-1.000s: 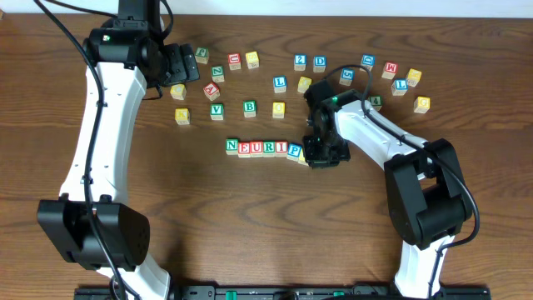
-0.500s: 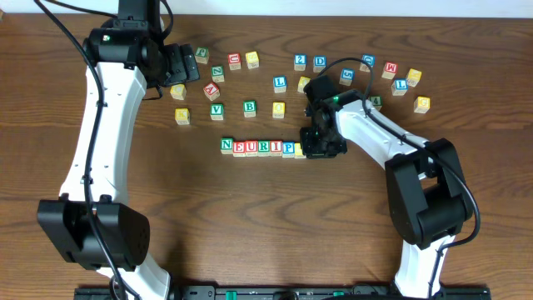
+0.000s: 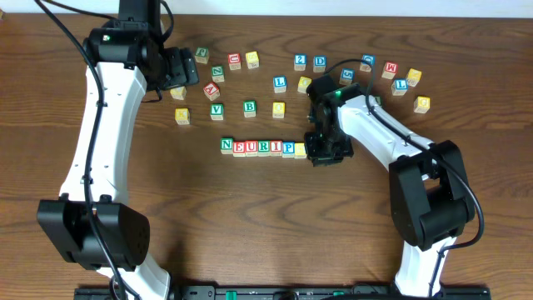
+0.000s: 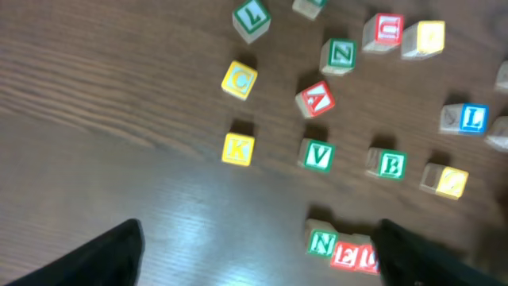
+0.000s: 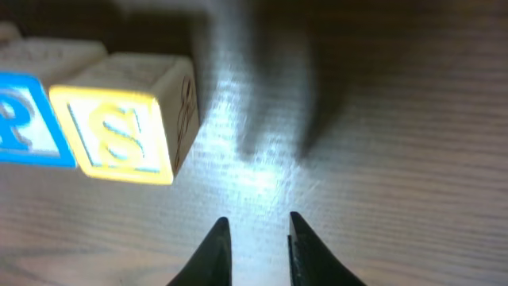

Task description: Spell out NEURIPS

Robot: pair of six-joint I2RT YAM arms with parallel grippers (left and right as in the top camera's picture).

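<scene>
- The NEURIPS row [image 3: 263, 147] is lying in the middle of the worktop [image 3: 250, 225], its cubes touching side by side, with the green N [image 3: 226, 145] at the left end and the yellow S [image 3: 299, 151] at the right end
- The right pincer [image 3: 321, 155] is sitting just beside the S, past the row's right end; its fingers [image 5: 218, 246] are standing nearly together with a narrow gap, gripping nothing, over bare wood
- In the right wrist view the S is touching the blue P [image 5: 24, 119] and standing apart from the fingertips
- The left pincer [image 4: 258, 238] is hanging spread wide, holding nothing, well apart from the row
- Loose cubes [image 3: 250, 107] are lying scattered between the row and the worktop's far edge
- Bare wood is stretching along the near side of the row and to its left, giving open room for moving
</scene>
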